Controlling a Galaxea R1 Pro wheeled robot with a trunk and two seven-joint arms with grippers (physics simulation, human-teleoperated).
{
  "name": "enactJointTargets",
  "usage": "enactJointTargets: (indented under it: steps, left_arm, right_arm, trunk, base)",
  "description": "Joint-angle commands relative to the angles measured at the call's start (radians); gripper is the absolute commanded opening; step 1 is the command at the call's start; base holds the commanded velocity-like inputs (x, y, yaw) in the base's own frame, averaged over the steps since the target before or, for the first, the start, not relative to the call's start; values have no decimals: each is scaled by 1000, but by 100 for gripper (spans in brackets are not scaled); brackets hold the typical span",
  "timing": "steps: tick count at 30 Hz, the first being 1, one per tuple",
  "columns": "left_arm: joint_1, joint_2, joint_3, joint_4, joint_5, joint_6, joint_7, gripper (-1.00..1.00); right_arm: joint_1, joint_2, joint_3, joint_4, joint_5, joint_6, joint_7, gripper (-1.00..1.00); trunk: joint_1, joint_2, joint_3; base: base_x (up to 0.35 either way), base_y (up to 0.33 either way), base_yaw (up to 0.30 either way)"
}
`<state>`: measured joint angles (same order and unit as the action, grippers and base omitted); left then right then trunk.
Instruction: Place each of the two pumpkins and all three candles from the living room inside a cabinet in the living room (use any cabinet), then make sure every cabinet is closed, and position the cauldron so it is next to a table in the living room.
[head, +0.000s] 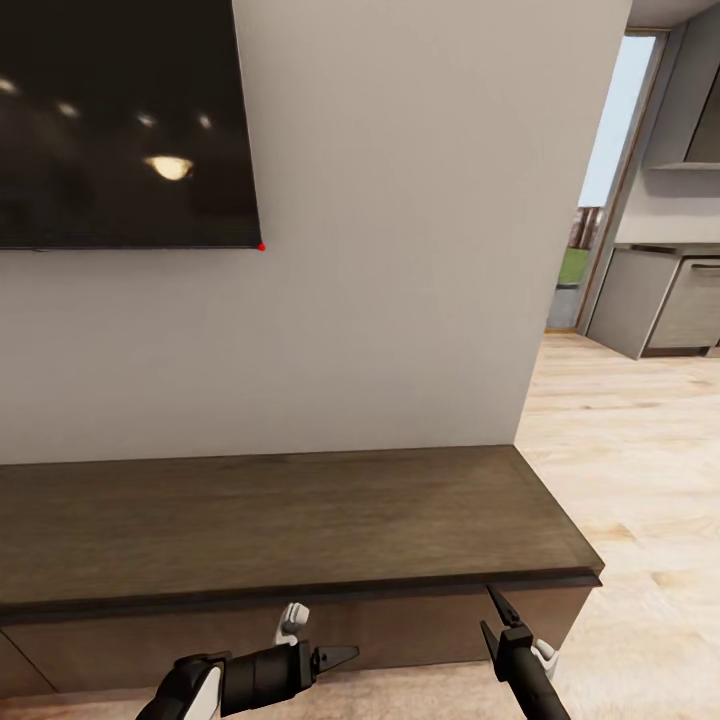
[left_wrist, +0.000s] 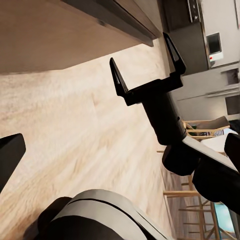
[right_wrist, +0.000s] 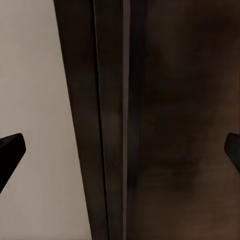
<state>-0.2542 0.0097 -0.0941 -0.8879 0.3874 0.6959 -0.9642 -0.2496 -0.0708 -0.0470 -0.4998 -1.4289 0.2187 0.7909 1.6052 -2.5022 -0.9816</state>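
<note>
The cabinet (head: 280, 520) is the long low dark-brown unit against the wall, its top bare. Its drawer fronts (head: 400, 625) look shut. My right gripper (head: 490, 612) stands open, pointing up at the front's top edge near the cabinet's right end. In the left wrist view the right gripper (left_wrist: 141, 52) has its two fingers spread with nothing between them. The right wrist view shows the dark cabinet front (right_wrist: 180, 120) close up between wide-apart fingertips (right_wrist: 10, 150). My left gripper (head: 338, 657) hangs low before the cabinet front, open and empty. Pumpkins, candles and cauldron are out of view.
A dark TV screen (head: 120, 120) hangs on the grey wall (head: 400, 250) above the cabinet. To the right, light wood floor (head: 640, 480) leads through an opening to grey kitchen units (head: 670, 300). Wooden chairs (left_wrist: 200, 130) show far off in the left wrist view.
</note>
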Motion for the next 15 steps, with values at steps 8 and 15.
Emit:
enactJointTargets:
  steps: [8,15]
  left_arm:
    - [0,0,-3,0,8,7,2,100]
    - [0,0,-3,0,8,7,2,100]
  right_arm:
    - [0,0,0,0,-10,10,2,100]
    - [0,-1,3,-2,-9,22,8,100]
  trunk:
    - [1,-1,-13]
    - [1,-1,-13]
  base:
    - [0,0,0]
    - [0,0,0]
